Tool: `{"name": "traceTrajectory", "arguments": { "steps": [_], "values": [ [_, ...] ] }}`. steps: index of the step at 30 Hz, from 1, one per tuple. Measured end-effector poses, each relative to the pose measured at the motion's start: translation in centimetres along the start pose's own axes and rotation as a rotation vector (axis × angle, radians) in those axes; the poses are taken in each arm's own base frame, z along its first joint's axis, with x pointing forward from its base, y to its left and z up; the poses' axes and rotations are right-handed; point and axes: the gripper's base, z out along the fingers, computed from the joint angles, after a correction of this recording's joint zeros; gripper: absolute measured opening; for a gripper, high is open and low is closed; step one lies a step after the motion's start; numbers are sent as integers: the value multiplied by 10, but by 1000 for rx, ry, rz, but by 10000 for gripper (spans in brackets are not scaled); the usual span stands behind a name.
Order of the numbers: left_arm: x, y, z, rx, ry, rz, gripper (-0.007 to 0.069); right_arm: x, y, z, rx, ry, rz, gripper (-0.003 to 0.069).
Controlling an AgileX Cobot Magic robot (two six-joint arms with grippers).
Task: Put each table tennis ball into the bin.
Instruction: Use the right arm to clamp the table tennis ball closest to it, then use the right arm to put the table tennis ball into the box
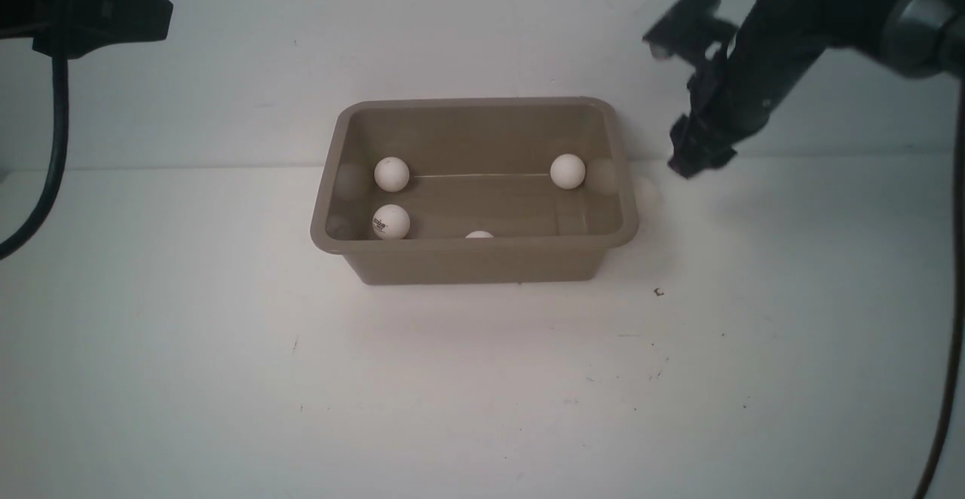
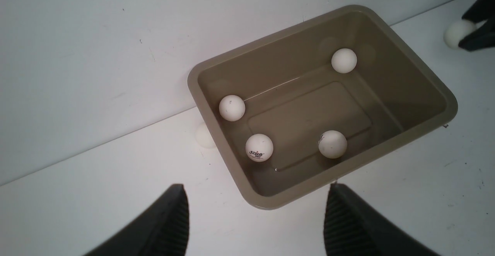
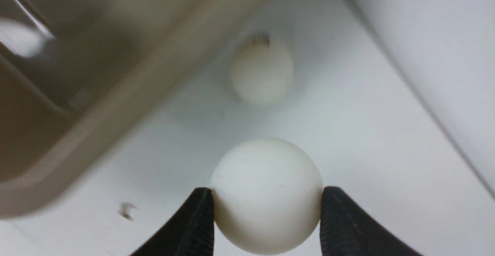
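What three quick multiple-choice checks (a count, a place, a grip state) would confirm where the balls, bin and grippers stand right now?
1. How many table tennis balls lie inside the bin?
A. two
B. four
C. six

2. Where is the ball that the right gripper holds?
A. over the bin's middle
B. outside the bin, off its right end
C. in front of the bin, on the robot's side

3. How are the left gripper's fingers?
A. open, nothing between them
B. shut on a ball
C. clamped on the bin's rim

Answers:
1 B: the left wrist view shows four on the bin's floor.
2 B: the right wrist view shows it pinched above bare table beside the rim.
3 A: they stand wide apart with only table and bin between.
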Motion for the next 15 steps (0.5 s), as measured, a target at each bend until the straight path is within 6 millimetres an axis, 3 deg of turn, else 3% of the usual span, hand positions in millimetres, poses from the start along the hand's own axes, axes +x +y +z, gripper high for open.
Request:
{"name": "traceTrajectory", "arguments": {
  "steps": [3, 7, 15],
  "values": [
    [0, 0, 0, 0, 0, 0, 426, -14, 7, -14, -91, -117, 0, 323],
    [0, 0, 0, 0, 0, 0, 426, -22, 17, -14, -215, -213, -4, 323],
    [0, 0, 0, 0, 0, 0, 426, -28, 31, 26, -387, -300, 33, 323]
  ]
}}
